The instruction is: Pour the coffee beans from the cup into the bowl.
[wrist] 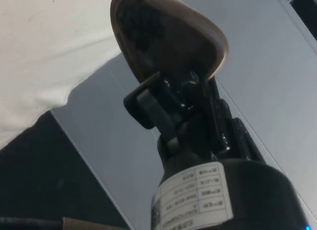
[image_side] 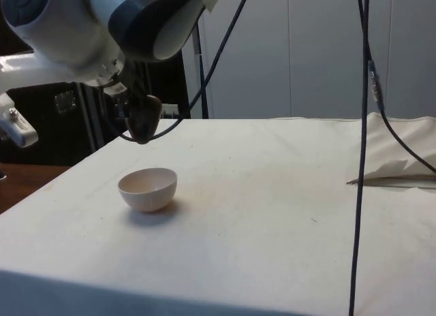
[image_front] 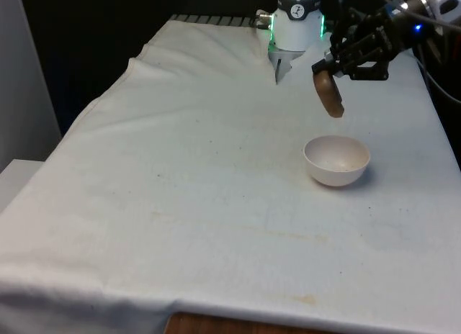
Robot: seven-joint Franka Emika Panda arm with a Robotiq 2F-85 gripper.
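While the gripper (image_front: 333, 69) clamps a brown cup (image_front: 329, 94) by its rim, the cup hangs tipped over in the air, above the white bowl (image_front: 336, 160) on the white cloth (image_front: 202, 168). No writing is legible.

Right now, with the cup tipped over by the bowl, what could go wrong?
1. The cup hangs tilted, high over the bowl, so beans may land on the cloth.
2. The gripper clamps only the cup's rim, so further tilting could let it slip.
3. The bowl is light-looking and loose; falling beans could bounce out.
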